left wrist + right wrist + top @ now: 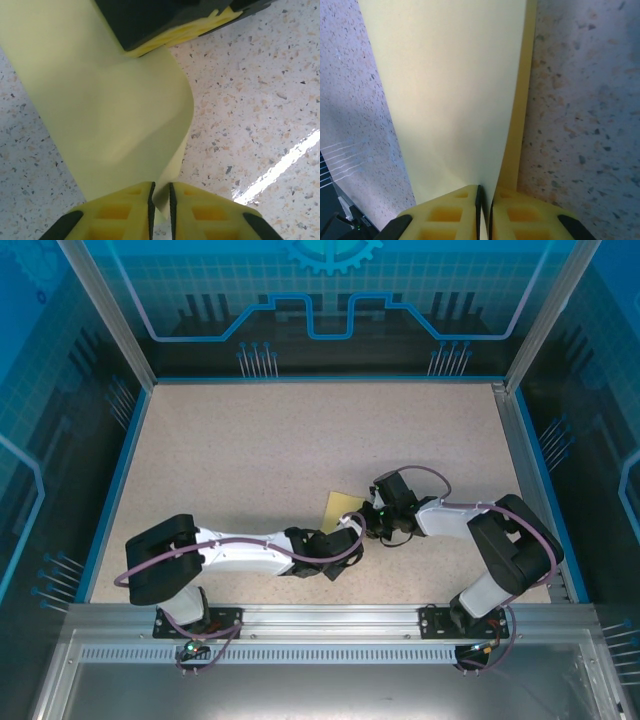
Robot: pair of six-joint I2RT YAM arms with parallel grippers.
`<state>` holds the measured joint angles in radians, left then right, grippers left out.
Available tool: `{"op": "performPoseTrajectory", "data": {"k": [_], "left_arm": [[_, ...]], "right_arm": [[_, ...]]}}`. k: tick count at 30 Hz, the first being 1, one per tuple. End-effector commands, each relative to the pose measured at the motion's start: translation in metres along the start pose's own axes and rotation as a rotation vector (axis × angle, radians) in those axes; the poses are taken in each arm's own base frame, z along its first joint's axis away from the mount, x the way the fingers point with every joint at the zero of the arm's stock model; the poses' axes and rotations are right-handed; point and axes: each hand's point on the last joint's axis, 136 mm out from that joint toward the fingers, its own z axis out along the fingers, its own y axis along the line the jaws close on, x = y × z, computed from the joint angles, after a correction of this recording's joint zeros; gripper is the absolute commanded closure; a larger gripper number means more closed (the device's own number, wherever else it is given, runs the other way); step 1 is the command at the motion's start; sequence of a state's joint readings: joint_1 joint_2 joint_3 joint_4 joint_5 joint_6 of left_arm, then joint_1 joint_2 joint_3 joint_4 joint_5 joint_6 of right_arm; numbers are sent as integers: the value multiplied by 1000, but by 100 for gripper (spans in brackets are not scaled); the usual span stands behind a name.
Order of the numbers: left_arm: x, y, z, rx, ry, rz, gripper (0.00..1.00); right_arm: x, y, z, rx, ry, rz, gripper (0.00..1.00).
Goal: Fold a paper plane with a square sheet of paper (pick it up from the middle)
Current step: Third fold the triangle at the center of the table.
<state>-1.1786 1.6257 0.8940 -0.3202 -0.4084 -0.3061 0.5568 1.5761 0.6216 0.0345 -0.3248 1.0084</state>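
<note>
Speckled beige tabletop (pixel 300 440) inside blue walls. At lower centre of the top view I see the thin pale-yellow square sheet of paper (pixel 342 508) curving between both tools: left gripper (pixel 161 192) closing on one end, right gripper (pixel 485 192) clamped on the other.

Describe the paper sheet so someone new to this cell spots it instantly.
Start at the speckled beige table, in its front half where the two arms meet. Between the fingers of both the left gripper and right gripper is the square sheet of paper: thin, pale yellow and unmarked, against the black-and-white arms.
</note>
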Motion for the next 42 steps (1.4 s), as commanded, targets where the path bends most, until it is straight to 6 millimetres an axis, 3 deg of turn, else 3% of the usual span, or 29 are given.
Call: {"op": "performPoseTrajectory", "data": {"k": [1,5,8,14,19,23,27,36,42], "left_arm": [[-13,2,-11,-18,-28,11,85],[-14,2,-11,-9,-28,12,92],[-15,1,-11,14,-24,10,95],[-17,1,-17,116,-32,-36,100],[-20,1,-20,178,-26,-63,100],[-18,3,-17,187,-7,-72,100],[-17,6,-15,187,4,-79,100],[-21,11,-15,207,27,-99,100],[-21,14,-11,250,57,-138,100]], "right_arm": [[4,1,-1,20,13,-34,86],[4,3,-2,23,17,-45,85],[3,5,-8,24,9,-65,79],[-9,0,-38,115,-88,-114,64],[-16,29,-50,10,-128,-195,69],[-19,43,-43,5,-84,-234,79],[-24,47,-26,17,-32,-254,84],[-41,23,3,200,41,-300,87],[-38,9,16,262,118,-360,87]]}}
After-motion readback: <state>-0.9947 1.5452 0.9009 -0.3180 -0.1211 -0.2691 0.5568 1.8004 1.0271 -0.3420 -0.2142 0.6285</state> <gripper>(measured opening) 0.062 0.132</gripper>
